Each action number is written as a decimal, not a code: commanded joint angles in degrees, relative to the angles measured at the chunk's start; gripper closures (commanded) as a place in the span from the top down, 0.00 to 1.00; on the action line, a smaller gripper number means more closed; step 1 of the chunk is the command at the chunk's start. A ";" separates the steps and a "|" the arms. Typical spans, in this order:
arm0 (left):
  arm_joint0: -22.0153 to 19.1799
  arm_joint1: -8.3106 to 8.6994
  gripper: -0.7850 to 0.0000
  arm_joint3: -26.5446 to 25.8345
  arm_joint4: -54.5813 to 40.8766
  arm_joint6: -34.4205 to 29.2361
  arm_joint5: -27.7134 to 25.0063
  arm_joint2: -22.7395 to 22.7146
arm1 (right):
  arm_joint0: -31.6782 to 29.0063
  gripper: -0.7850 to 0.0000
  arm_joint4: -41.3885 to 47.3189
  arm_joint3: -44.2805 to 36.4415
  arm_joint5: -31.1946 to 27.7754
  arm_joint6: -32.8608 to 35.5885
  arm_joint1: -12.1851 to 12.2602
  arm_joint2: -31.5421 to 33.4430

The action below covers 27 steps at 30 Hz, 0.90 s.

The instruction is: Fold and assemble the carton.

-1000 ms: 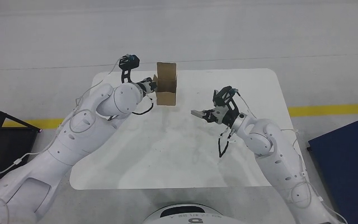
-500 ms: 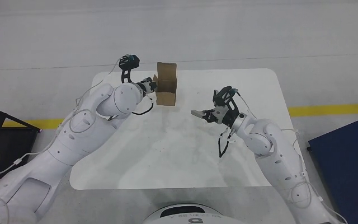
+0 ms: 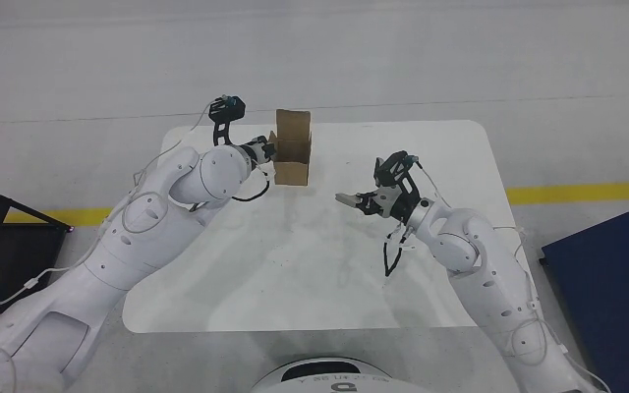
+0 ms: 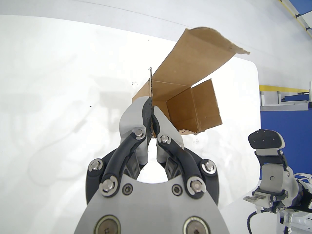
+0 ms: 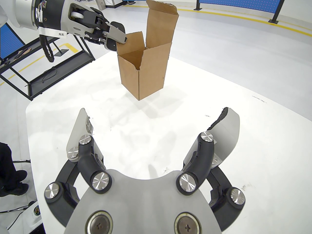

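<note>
A brown cardboard carton [image 3: 293,157] stands upright near the far edge of the white table [image 3: 324,265], its top open and one tall lid flap [image 5: 160,25] raised. My left gripper [image 4: 151,113] is shut on a side flap of the carton [image 4: 190,103] at its rim; it is also seen pinching that flap from the right wrist view [image 5: 117,37]. My right gripper [image 5: 156,122] hangs open above the table, a short way from the carton [image 5: 143,71], with nothing between its fingers. From above, the right gripper [image 3: 346,198] lies to the right of and nearer than the carton.
The table's rounded far edge [image 3: 393,124] lies just behind the carton. A black metal rack [image 5: 39,74] stands on the floor beyond the table's left side. Yellow floor lines [image 3: 570,193] run past both sides.
</note>
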 commanded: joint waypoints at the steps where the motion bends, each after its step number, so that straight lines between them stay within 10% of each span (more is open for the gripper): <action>1: 0.01 0.00 0.00 -0.02 0.00 0.00 0.00 -0.01 | 0.00 1.00 0.00 0.00 0.00 0.00 0.00 0.00; 22: -0.08 -4.23 0.00 -2.04 2.55 1.27 -4.67 4.79 | 3.78 1.00 3.06 3.26 3.59 -2.40 -1.47 -5.87; 27: -0.10 -5.11 0.00 -1.68 3.27 0.88 -4.99 5.19 | 5.12 0.87 2.20 5.09 7.25 -2.26 -1.95 -7.16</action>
